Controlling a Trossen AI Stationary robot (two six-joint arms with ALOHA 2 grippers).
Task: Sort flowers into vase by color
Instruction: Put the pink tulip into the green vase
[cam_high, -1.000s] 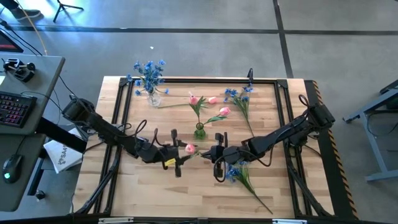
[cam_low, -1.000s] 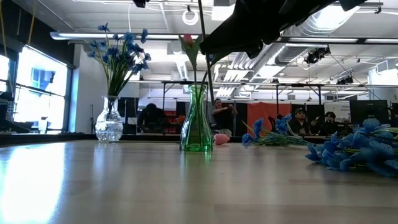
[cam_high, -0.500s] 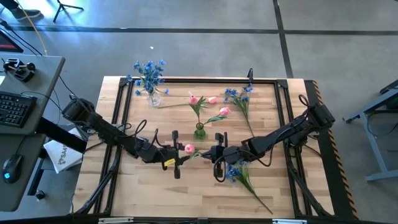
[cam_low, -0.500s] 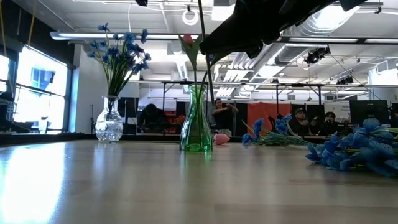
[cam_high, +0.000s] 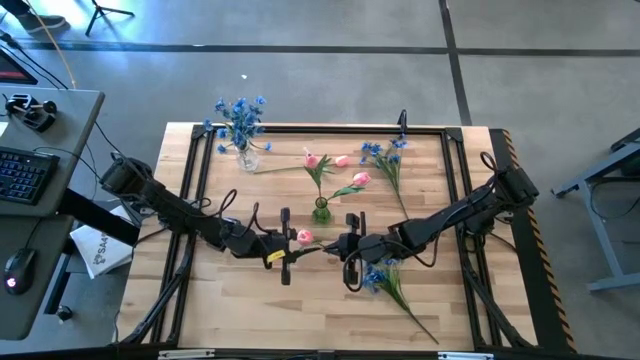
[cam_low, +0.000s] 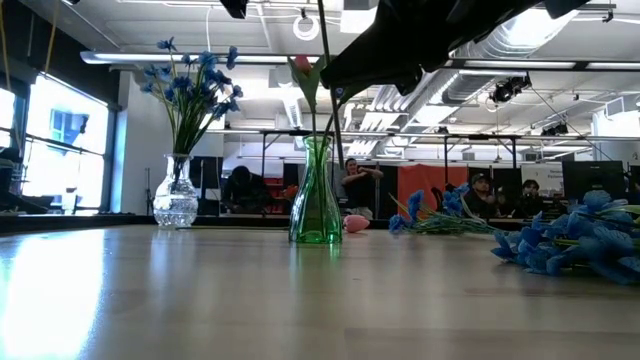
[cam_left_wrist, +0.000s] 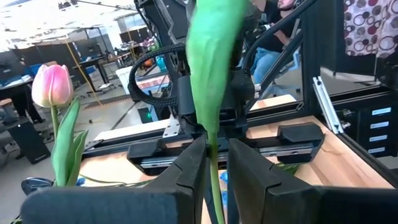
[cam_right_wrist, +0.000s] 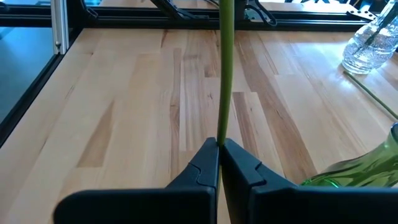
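Observation:
A pink tulip (cam_high: 303, 238) with a thin green stem stands upright between my two grippers, above the table's middle. My right gripper (cam_high: 338, 247) is shut on its stem (cam_right_wrist: 224, 74). My left gripper (cam_high: 293, 250) is open. Its fingers (cam_left_wrist: 193, 162) stand close on either side of the stem and leaf (cam_left_wrist: 214, 174). A green vase (cam_high: 321, 210) holds two pink tulips (cam_high: 360, 180). A clear vase (cam_high: 245, 158) holds blue sprays (cam_high: 240, 115). My right gripper pinches the tulip's stem (cam_right_wrist: 222, 127) between its two fingers. The fingers come level from the table's right and cross the stem, which runs up and down between their tips. The tulip is lifted clear, roughly upright, its blossom at the top. My left gripper's fingers flank the same stem; whether they touch it I cannot tell.
A loose pink tulip (cam_high: 340, 160) lies at the far middle. Blue sprays lie at the far right (cam_high: 385, 158) and near right (cam_high: 388, 282), the latter just beside my right gripper. A black frame (cam_high: 300, 128) rims the table. Bare wood (cam_high: 250, 320) lies near left.
My left gripper has moved a little toward the table's right, closer to the tulip and my right gripper. The tulip and my right gripper have stayed in place.

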